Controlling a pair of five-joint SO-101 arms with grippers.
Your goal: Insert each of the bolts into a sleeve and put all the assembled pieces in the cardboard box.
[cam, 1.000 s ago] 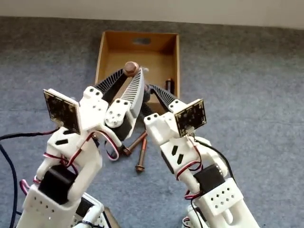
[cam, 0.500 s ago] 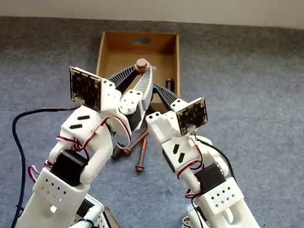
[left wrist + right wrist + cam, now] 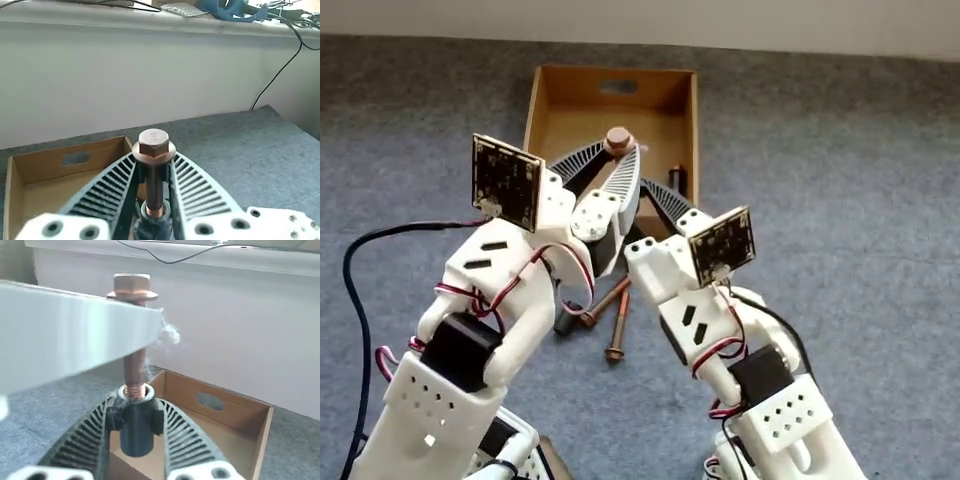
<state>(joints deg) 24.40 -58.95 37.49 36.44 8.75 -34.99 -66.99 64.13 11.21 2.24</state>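
Note:
My left gripper (image 3: pixel 154 161) is shut on a copper bolt (image 3: pixel 153 172) and holds it upright over the cardboard box (image 3: pixel 542 110). The bolt head (image 3: pixel 617 138) sticks out above the fingers. Directly under it my right gripper (image 3: pixel 136 412) is shut on a dark sleeve (image 3: pixel 136 429). The bolt (image 3: pixel 134 362) reaches down to the sleeve's mouth, where its threaded end just enters. A white finger (image 3: pixel 75 335) of the left gripper crosses the right wrist view in front of the bolt. Two more bolts (image 3: pixel 612 312) lie on the carpet between the arms.
A dark sleeve (image 3: pixel 565 322) lies next to the loose bolts. Another dark cylinder (image 3: pixel 677 180) stands in the box by its right wall. The box's far wall (image 3: pixel 225 407) has a hand slot. Grey carpet (image 3: pixel 840 180) spreads all round.
The left arm has shifted slightly right, carrying the bolt above the sleeve. In the last half second almost nothing moved. The right arm kept still.

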